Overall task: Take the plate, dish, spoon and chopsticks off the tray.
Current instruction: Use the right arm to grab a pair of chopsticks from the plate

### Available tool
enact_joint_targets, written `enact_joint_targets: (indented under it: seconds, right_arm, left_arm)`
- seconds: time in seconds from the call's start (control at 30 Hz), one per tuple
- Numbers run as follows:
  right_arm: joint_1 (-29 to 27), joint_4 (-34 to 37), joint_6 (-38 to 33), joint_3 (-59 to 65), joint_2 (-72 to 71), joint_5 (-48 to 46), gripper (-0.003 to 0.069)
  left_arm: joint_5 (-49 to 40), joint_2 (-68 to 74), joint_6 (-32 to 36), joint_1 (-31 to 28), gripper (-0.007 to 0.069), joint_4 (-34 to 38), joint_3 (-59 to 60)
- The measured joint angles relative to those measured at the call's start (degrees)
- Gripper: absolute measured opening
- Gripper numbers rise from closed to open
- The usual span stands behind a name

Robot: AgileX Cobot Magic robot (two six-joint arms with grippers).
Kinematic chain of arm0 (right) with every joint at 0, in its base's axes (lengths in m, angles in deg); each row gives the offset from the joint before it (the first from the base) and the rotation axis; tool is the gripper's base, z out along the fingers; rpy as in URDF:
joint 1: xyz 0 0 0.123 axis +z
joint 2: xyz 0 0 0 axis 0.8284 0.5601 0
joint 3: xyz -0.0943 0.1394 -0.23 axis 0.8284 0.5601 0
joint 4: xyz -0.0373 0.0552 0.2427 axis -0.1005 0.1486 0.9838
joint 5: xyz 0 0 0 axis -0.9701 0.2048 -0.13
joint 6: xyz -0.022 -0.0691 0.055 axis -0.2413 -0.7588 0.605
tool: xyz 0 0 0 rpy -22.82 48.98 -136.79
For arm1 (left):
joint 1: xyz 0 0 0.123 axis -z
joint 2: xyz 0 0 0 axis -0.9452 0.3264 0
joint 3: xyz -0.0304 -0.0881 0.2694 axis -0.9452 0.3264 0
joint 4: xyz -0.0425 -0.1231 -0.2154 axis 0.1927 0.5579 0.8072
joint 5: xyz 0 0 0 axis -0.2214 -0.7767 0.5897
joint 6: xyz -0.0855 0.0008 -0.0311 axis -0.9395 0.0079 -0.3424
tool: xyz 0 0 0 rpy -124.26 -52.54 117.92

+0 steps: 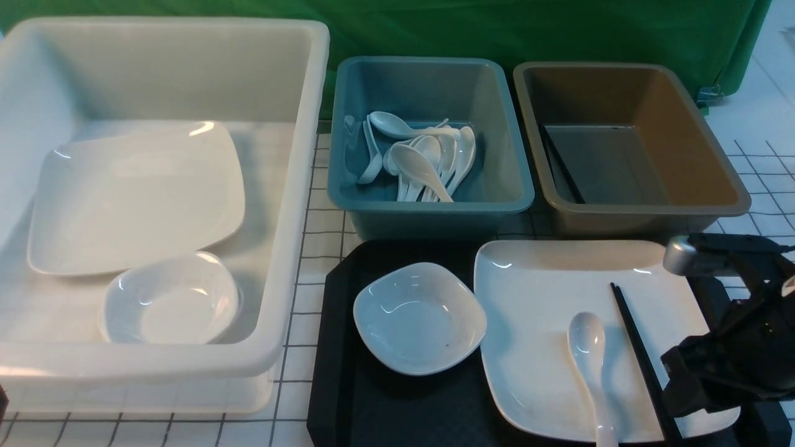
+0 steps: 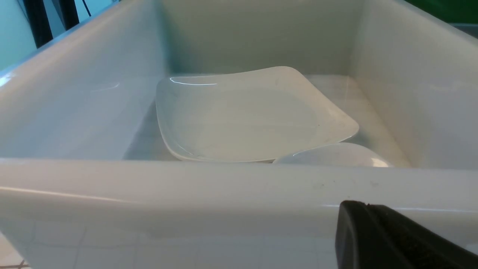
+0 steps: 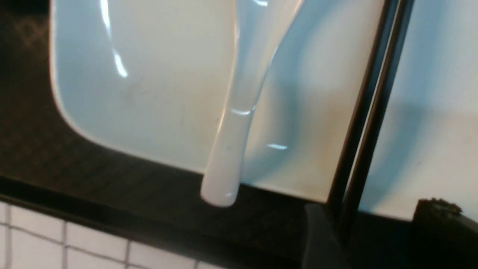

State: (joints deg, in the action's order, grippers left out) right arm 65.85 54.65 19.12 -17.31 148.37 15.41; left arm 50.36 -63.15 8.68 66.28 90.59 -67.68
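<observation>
You have the black tray [image 1: 329, 372] on the table, in front of the blue bin [image 1: 428, 205] and the brown bin [image 1: 640, 208]. On the tray the dish [image 1: 419, 316] sits at the left, just beside the plate [image 1: 534, 310]. The spoon [image 1: 590, 354] lies on the plate with its bowl up, and its handle end reaches over the plate's near rim. The chopsticks [image 1: 641, 354] lie side by side on the plate, just right of the spoon. Your right gripper [image 1: 689, 379] is low at their near end. In the right wrist view its fingers [image 3: 321, 239] stand wide apart, with the sticks between them, close along one finger and not pinched. Your left gripper [image 2: 388, 239] is closed, outside the near wall of the white bin [image 2: 224, 186].
</observation>
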Motion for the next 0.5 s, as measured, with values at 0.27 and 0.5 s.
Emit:
enact_joint_targets:
  seconds: [0.27, 0.5]
  right_arm:
    - [6.9, -10.93, 8.92, -2.79, 7.86, 0.5, 0.0385]
    - [7.48, -11.72, 9.75, -2.87, 12.52, 3.41, 0.0371]
  left_arm:
    - [0.0, 0.0, 0.0, 0.0, 0.002, 0.0, 0.0]
    - [0.0, 0.0, 0.0, 0.0, 0.002, 0.0, 0.0]
